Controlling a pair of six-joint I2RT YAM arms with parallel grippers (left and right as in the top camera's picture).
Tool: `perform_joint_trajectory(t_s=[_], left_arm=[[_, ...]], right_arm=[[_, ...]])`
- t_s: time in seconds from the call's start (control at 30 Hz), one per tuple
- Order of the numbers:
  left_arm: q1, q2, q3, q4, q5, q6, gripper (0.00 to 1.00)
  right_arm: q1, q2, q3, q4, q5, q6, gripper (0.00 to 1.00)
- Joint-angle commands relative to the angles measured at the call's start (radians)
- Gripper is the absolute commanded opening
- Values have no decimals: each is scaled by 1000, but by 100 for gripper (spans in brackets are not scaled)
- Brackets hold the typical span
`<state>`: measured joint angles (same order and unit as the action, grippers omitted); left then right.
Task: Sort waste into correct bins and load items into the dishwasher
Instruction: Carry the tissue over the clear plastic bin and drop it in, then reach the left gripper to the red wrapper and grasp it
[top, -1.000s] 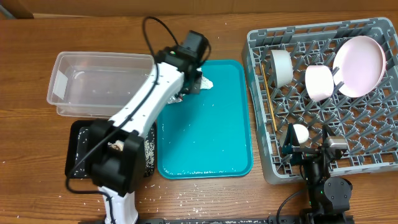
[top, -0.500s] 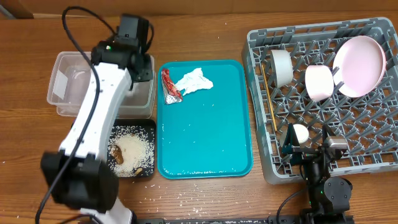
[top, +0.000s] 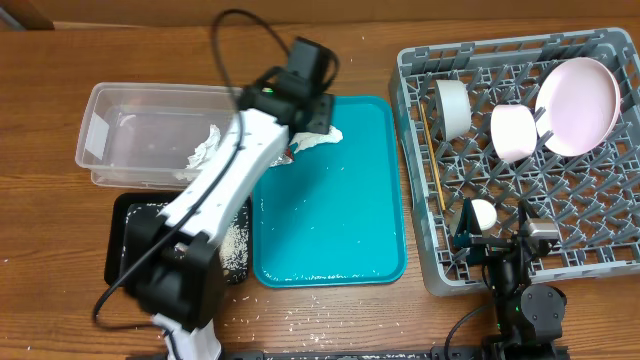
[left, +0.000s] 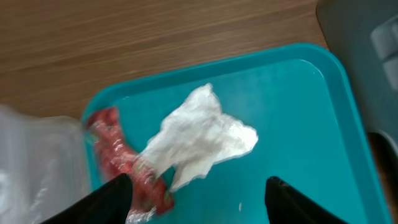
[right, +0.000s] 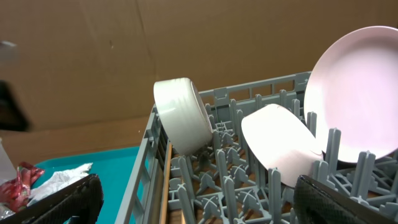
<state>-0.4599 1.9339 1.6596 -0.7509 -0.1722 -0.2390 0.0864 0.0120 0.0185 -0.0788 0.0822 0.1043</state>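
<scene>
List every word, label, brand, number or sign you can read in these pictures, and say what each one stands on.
No text reads clearly in any view.
Print on the red-and-silver snack wrapper: too blurred to read.
The white label on the end wall of the clear tub: too small to read.

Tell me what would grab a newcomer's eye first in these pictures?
The long white left arm stretches over the table, its open pincer hovering above a crumpled tissue and red wrapper at the far corner of the bright teal tray. On the right, a big grey dish rack holds a pink plate, pink bowl and cream bowl propped on edge.
</scene>
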Motion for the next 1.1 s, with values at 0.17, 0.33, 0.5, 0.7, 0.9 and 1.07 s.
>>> perform_joint_trajectory(t_s=[0.17,0.33,0.5,0.7,0.9,1.07], left_arm=[[-4,246,-4,114,-37,82,79],[-4,269,-4,101,64,83,46],[-5,269,-4,50,95,90,6],[-4,269,-4,31,92,90,44],[-5,275,-4,44,84,106,76],[-5,322,-4,50,89,112,49]], right_arm=[[-3,-9,-11,6,-2,0,100],[-3,-9,-11,6,-2,0,100],[-3,-9,-11,6,-2,0,100],[-3,-9,-11,6,-2,0,100],[-3,-9,-11,6,-2,0,100],[-3,-9,-11,6,-2,0,100]])
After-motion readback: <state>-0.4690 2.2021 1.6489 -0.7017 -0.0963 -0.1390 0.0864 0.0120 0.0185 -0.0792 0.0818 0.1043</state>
